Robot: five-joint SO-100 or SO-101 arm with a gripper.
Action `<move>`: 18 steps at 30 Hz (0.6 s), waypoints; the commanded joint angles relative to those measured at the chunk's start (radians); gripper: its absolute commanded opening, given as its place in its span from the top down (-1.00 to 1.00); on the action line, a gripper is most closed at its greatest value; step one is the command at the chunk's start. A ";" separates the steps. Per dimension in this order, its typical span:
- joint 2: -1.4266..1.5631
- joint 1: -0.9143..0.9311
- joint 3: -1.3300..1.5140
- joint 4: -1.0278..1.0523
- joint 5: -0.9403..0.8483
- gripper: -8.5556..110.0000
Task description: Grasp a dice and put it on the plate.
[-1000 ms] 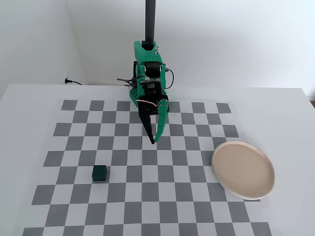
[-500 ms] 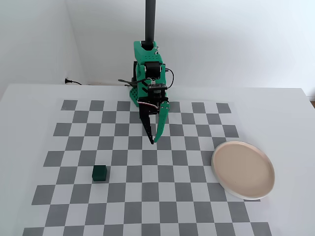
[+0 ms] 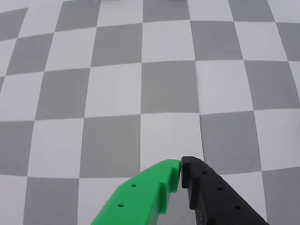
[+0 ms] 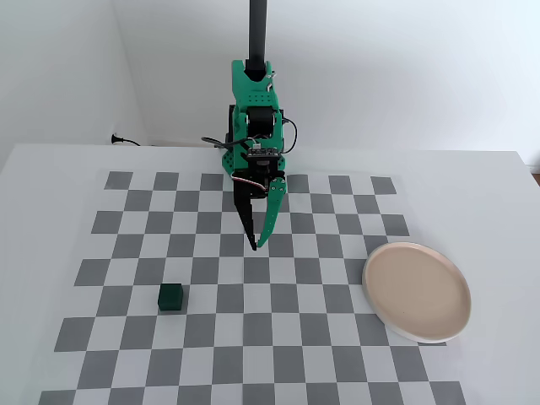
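Observation:
The dice (image 4: 172,296) is a small dark green cube on the checkered mat, left of centre in the fixed view. The plate (image 4: 417,290) is round and beige with a pale rim, at the right of the mat. My gripper (image 4: 256,245) hangs over the middle of the mat, well right of and behind the dice, with nothing in it. In the wrist view the gripper (image 3: 180,169) has its green and black fingertips touching, shut and empty. Neither the dice nor the plate shows in the wrist view.
The grey and white checkered mat (image 4: 211,350) covers a white table. The arm's green base (image 4: 255,126) stands at the back edge of the mat under a dark post (image 4: 257,29). A white wall is behind.

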 commanded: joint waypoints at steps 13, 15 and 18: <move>-0.443 0.118 -0.319 -0.201 0.028 0.92; -0.479 0.149 -0.333 -0.222 0.026 0.92; -0.492 0.175 -0.336 -0.238 0.018 0.92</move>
